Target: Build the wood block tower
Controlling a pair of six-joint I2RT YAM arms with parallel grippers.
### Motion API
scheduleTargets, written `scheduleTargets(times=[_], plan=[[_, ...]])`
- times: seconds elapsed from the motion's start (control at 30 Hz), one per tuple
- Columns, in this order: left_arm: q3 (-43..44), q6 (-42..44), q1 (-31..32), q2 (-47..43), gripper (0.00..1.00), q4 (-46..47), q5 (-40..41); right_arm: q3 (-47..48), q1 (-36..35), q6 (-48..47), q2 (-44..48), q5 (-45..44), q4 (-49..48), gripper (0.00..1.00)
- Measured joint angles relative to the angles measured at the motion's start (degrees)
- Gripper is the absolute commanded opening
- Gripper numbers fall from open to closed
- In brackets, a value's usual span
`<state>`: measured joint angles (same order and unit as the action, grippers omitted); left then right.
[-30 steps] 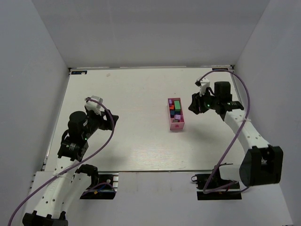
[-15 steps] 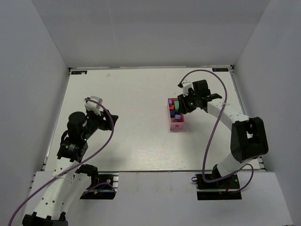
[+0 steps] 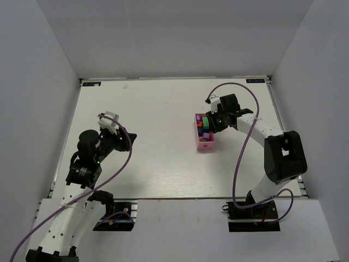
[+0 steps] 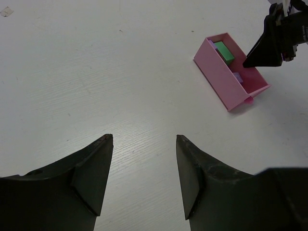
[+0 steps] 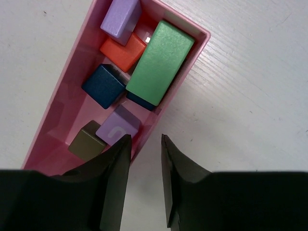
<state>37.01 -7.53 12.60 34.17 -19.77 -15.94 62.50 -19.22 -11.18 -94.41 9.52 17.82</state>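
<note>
The wooden blocks lie loose in a pink tray (image 5: pixel 48 120), with no stack built. A long green block (image 5: pixel 159 60) sits by a purple one (image 5: pixel 120 19), an orange one (image 5: pixel 122 50), a dark blue one (image 5: pixel 103 86), a lilac one (image 5: pixel 118 126) and a dark olive-grey one (image 5: pixel 86 140). My right gripper (image 5: pixel 144 137) is open with a narrow gap, low over the tray's right wall; its left finger (image 5: pixel 113 163) covers the wall. It holds nothing. From above it (image 3: pixel 210 124) touches or nearly touches the tray (image 3: pixel 204 145). My left gripper (image 4: pixel 144 137) is open and empty, far left (image 3: pixel 131 139).
The tray (image 4: pixel 226 79) stands right of the table's middle, long side running near to far. White walls close in the table at the back and both sides. The right arm's purple cable loops above the far right of the table.
My right gripper has swung left from the right of the table to the tray's right wall and settled there. The left arm has not moved.
</note>
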Motion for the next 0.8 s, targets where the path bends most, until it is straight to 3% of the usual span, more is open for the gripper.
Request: scheduleTargets(times=[0.3,0.67,0.8], plan=[[0.02,0.00,0.00,0.00,0.62,0.00,-0.31,0.92,-1.53,-0.07,-2.49,-1.99,0.02,0.32],[0.02,0.00,0.00,0.17,0.60,0.00,-0.57,1.42,-2.19,-0.31,-3.10,-3.28,-0.13,0.00],[0.02,0.00,0.00,0.17,0.60,0.00,-0.63,1.46,-2.21,-0.37,-3.10,-3.15,0.04,0.00]])
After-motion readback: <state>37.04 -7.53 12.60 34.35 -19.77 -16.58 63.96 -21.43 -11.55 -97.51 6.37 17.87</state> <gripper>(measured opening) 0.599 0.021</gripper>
